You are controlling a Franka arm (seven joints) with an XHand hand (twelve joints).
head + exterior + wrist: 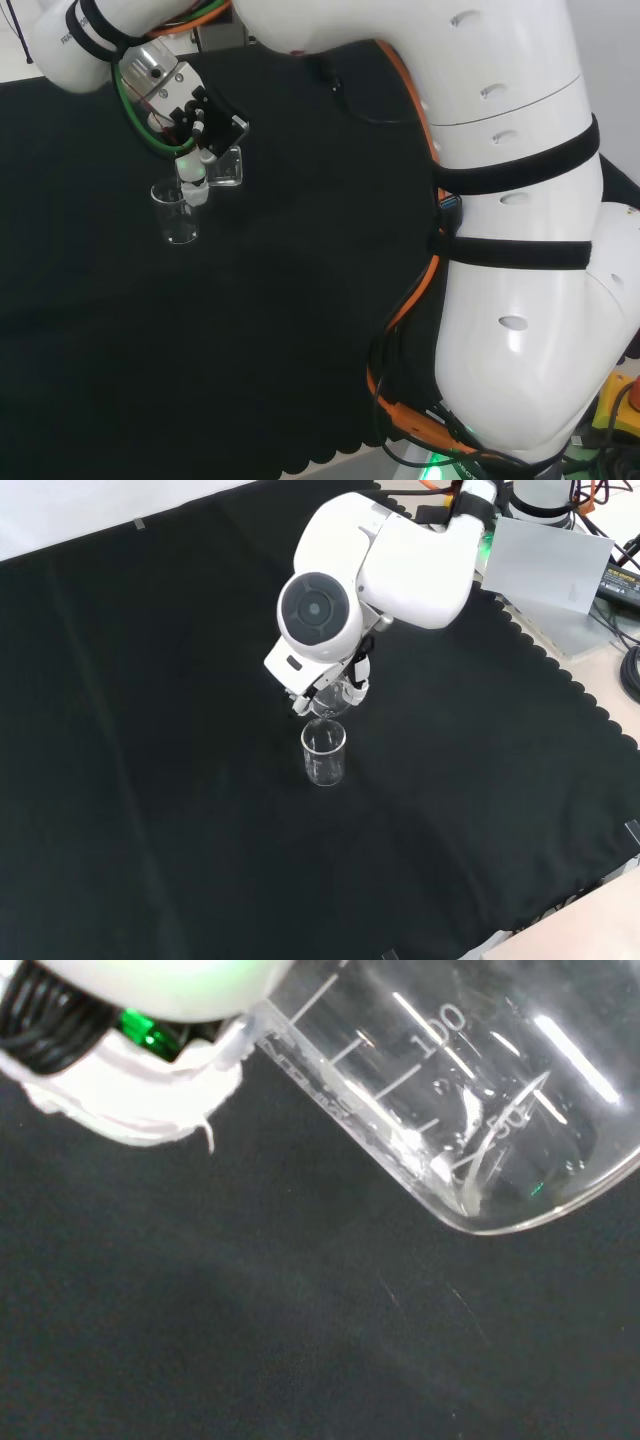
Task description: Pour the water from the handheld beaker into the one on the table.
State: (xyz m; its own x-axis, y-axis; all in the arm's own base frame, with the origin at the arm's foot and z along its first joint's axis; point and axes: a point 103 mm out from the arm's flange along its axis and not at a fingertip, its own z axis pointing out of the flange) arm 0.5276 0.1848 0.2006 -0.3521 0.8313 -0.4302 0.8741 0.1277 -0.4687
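Observation:
A clear glass beaker [176, 213] stands upright on the black cloth [300, 330]; it also appears in the front view [324, 753]. Just above and beside it the hand [190, 120] is curled round a second clear beaker [222, 168], tilted toward the standing one. In the front view the held beaker [334, 699] peeks out under the arm's white link, right above the standing beaker's rim. The wrist view has the held beaker [470, 1100] lying tilted, with graduation marks and a little water near its base. A blurred white part of the hand [150, 1070] sits beside it.
The arm's big white links [510, 220] take up the right of the head view, with a round grey cap [318, 608] in the front view. The cloth's scalloped edge [590, 720] and a grey box [555, 575] lie at the front view's right.

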